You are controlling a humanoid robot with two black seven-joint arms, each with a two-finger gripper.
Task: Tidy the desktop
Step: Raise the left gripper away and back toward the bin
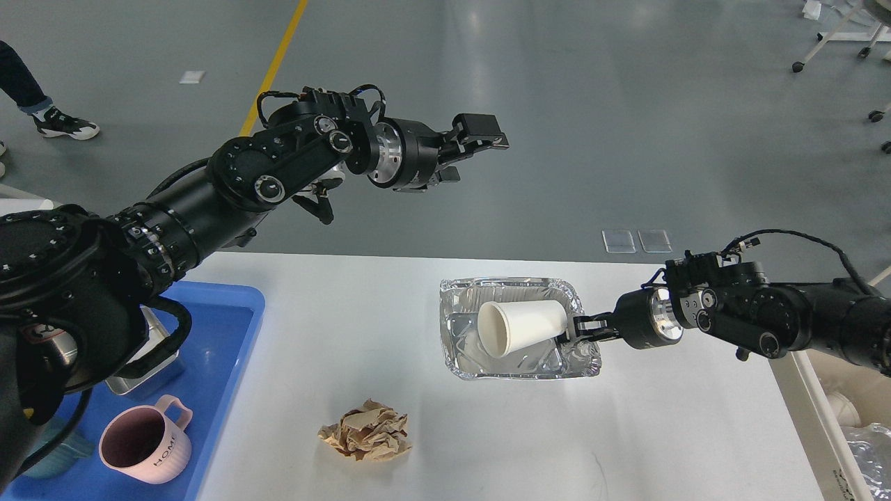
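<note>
The table (431,459), a large white top with rounded corners, fills the lower part of the head view. A foil tray (518,365) is held above it right of centre, and a white paper cup (522,327) is laid on its side inside the tray with its mouth turned left. The right gripper (578,330) is closed on the right rim of the foil tray, with its fingers pinched over the foil edge just beside the base of the cup. The left gripper (480,136) is held high above the floor beyond the far table edge, well apart from the tray; its fingers are parted with nothing between them. A crumpled brown paper ball (365,431) is located on the table near its front edge. A blue tray (223,334) is set at the left, with a pink mug (143,449) lying in it. A cream-white bin (814,417) is placed against the right table edge.
</note>
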